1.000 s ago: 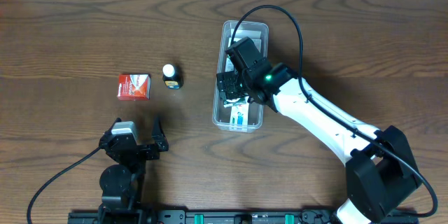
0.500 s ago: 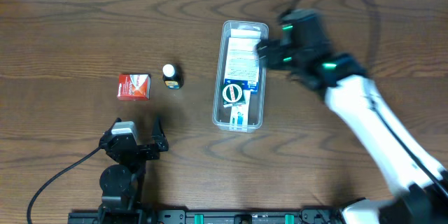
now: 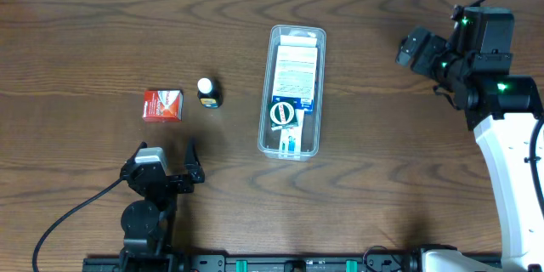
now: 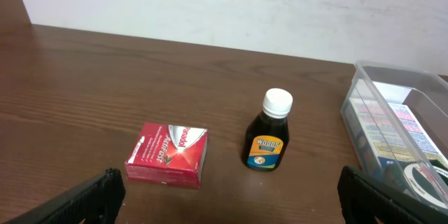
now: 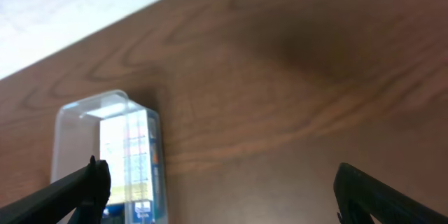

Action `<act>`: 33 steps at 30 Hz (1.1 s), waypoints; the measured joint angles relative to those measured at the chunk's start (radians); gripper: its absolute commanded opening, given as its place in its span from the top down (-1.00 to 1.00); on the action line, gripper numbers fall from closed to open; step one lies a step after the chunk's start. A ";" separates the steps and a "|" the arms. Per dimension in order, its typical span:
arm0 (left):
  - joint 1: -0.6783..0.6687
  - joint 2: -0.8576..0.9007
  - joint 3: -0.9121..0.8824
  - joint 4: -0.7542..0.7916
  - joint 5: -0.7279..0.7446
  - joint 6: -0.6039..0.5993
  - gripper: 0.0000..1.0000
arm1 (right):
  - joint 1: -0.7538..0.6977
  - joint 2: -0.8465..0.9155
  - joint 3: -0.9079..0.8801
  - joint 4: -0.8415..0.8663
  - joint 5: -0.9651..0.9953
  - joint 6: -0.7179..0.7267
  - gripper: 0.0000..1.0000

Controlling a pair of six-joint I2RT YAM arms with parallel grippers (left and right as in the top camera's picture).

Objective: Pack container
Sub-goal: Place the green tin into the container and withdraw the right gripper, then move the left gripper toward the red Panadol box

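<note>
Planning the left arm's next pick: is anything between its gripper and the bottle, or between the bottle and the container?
Nothing visible. Only bare table lies between the open left gripper and the bottle, and between the bottle and the container. The red box lies left of the bottle, off both paths.

Left gripper point(image 3: 166, 157) sits low at the near left, jaws spread wide, left arm point(image 3: 140, 221) folded beneath it. Right arm point(image 3: 510, 149), white-shelled, stretches up the right side, with right gripper point(image 3: 415, 51) pointing left, jaws parted and empty.
</note>
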 measured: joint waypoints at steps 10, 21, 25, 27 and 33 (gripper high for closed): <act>0.000 0.134 0.095 -0.118 0.019 -0.094 -0.96 | 0.000 0.000 0.000 -0.034 -0.001 0.000 -0.98; 0.054 0.899 0.805 -0.444 -0.133 -0.062 -0.96 | 0.000 0.001 0.000 -0.036 -0.003 0.000 -0.99; 0.105 1.172 0.959 -0.513 -0.143 -0.044 -0.96 | 0.000 0.001 0.000 -0.036 -0.003 0.000 -0.98; 0.120 1.282 0.992 -0.518 -0.147 -0.031 -0.96 | 0.000 0.001 0.000 -0.036 -0.003 0.000 -0.98; 0.127 1.478 1.005 -0.496 -0.151 -0.016 -0.96 | 0.000 0.001 0.000 -0.036 -0.003 0.000 -0.99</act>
